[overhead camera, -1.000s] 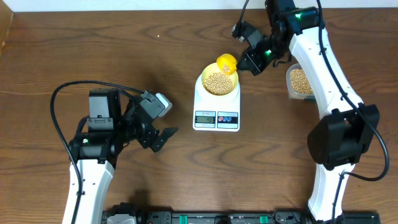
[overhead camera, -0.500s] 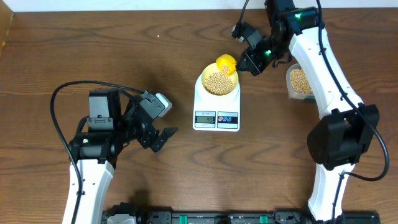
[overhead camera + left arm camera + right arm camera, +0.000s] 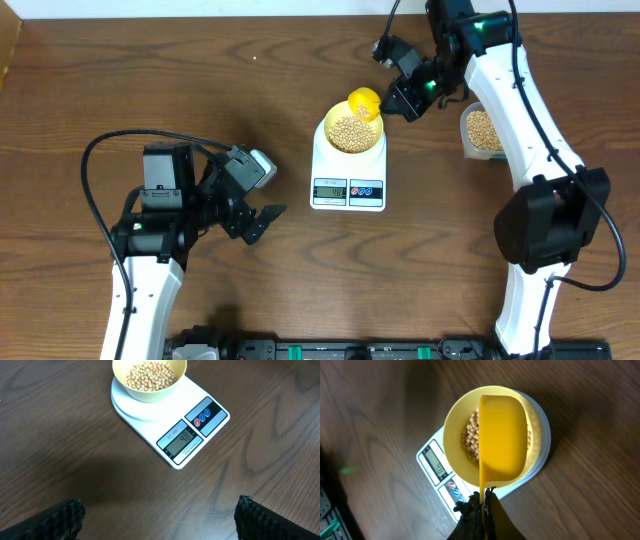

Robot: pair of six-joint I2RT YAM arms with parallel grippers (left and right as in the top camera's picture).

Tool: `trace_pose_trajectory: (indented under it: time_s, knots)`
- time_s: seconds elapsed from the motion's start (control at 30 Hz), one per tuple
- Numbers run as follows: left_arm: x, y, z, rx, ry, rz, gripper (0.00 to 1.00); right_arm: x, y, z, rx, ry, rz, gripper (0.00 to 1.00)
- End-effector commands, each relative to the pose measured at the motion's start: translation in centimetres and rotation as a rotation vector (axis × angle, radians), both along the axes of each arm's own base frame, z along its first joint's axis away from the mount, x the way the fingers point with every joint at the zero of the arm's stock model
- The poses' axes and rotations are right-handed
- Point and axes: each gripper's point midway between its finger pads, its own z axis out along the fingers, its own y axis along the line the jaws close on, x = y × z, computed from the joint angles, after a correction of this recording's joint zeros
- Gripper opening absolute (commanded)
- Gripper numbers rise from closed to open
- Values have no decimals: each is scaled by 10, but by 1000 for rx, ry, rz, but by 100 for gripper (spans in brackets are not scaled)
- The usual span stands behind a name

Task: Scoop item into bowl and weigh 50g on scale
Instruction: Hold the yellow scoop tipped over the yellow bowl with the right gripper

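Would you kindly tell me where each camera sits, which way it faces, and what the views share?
Overhead: fixed above the table, looking straight down; the left arm and right arm show, with scale, bowl, scoop and tub.
Left wrist: on the left arm, angled down at scale and bowl; its open left fingers fill the bottom corners.
Right wrist: on the right arm, looking down past the right fingers, shut on the scoop's handle above the bowl.
Shared: all three show the bowl of beans on the scale.
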Motion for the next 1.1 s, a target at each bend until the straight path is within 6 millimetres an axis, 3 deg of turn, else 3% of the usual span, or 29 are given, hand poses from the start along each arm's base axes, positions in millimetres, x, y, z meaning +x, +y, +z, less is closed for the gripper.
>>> trace_pose_trajectory:
  time_s: [0.0, 1.07]
  knots:
    - [0, 2, -3, 5, 8, 2, 98, -1, 5, 15, -20, -48, 3, 1]
    - [0, 2, -3, 5, 8, 2, 97, -4, 14, 8, -118, -110, 67, 1]
